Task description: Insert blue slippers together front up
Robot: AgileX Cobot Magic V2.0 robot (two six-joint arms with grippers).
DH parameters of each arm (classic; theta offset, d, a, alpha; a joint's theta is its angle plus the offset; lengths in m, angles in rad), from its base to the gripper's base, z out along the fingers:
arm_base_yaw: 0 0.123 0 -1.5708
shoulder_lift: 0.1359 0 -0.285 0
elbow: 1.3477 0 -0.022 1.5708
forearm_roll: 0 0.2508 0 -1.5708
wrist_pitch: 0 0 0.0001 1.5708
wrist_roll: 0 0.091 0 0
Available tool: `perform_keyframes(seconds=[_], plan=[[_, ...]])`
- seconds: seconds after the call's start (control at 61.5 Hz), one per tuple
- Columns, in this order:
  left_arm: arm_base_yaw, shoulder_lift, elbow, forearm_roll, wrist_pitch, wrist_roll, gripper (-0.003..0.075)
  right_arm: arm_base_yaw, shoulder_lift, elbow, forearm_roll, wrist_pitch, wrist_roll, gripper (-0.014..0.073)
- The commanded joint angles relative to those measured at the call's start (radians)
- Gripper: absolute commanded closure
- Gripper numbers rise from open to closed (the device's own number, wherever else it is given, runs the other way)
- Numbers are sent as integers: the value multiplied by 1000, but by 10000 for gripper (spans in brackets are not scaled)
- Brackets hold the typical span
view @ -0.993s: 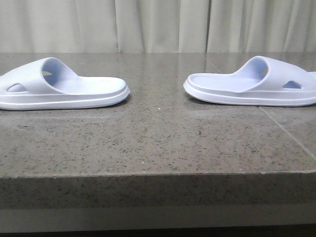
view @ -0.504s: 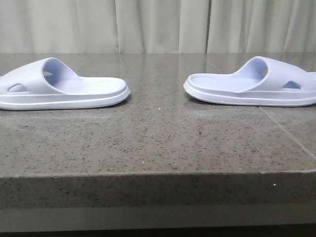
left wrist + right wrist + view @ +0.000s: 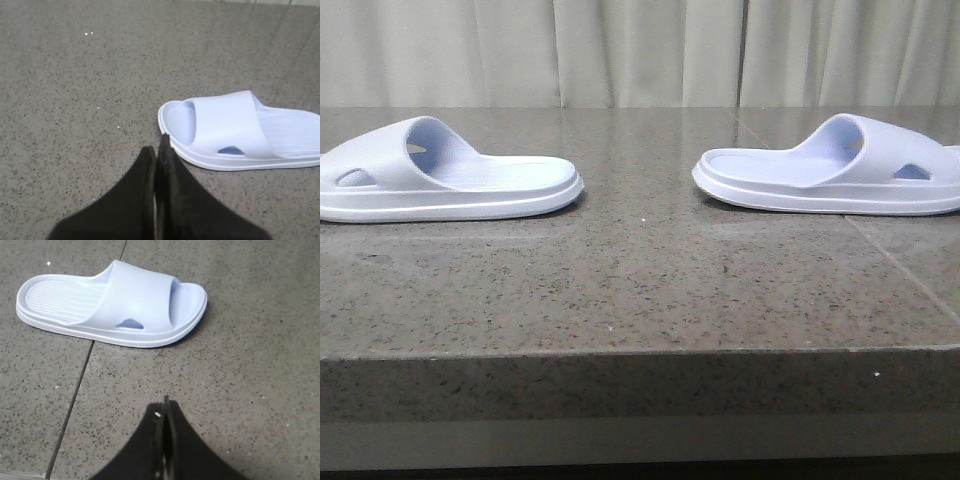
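Note:
Two pale blue slippers lie flat, sole down, on the speckled stone table. The left slipper [image 3: 440, 180] has its heel end pointing to the middle of the table, and so does the right slipper [image 3: 830, 170]; a wide gap separates them. Neither arm shows in the front view. The left wrist view has the left slipper [image 3: 240, 130] just beyond my left gripper [image 3: 157, 147], which is shut and empty. In the right wrist view the right slipper [image 3: 115, 302] lies some way off from my right gripper [image 3: 165, 407], also shut and empty.
The stone table [image 3: 640, 290] has a front edge low in the front view and a tile seam [image 3: 75, 400] running under the right slipper. A pale curtain [image 3: 640, 50] hangs behind the table.

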Motion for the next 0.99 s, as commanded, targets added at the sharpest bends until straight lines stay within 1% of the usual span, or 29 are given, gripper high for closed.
perform_keyframes(seconds=[0.0, 0.065, 0.098, 0.114, 0.179, 0.195, 0.244, 0.26, 0.293, 0.358, 0.391, 0.521, 0.683, 0.781, 0.862, 0.911, 0.976], plan=[[0, 25, -34, -10, -66, -8, 740, 3, 9, -31, -11, -52, -2, 699], [0, 39, -34, -10, -61, -8, 722, 3, 9, -31, -12, -51, -2, 642], [0, 47, -34, -10, -59, -8, 697, 3, 9, -31, -12, -51, -2, 601], [0, 49, -34, -10, -57, -8, 680, 3, 9, -31, -12, -51, -2, 565], [0, 61, -34, -8, -57, -8, 555, 3, 9, -31, -12, -50, -2, 422], [0, 63, -34, -8, -57, -8, 508, 3, 9, -31, -12, -50, -2, 394], [0, 66, -34, -8, -57, -8, 411, 3, 9, -31, -12, -50, -2, 321], [0, 67, -34, -7, -57, -8, 365, 3, 9, -31, -12, -50, -2, 292], [0, 70, -34, -7, -57, -8, 299, 3, 9, -31, -12, -51, -2, 258], [0, 76, -34, -7, -59, -8, 226, 3, 9, -31, -12, -51, -2, 239], [0, 83, -34, -7, -59, -8, 213, 3, 9, -31, -12, -51, -2, 242], [0, 120, -53, -7, -19, -8, 216, 3, 9, -31, -12, -51, -2, 242], [0, 229, -152, 48, 129, -8, 220, 3, 9, -31, -12, -50, -2, 242], [7, 307, -216, 51, 225, -8, 229, 3, 9, -31, -12, -50, -2, 242], [33, 380, -273, 53, 316, -8, 246, 3, 9, -31, -12, -50, -2, 242], [63, 417, -295, 36, 328, 11, 253, 3, 9, -31, -12, -51, -2, 242], [119, 468, -325, -33, 322, 77, 269, 3, 9, -31, -12, -51, -2, 242]])
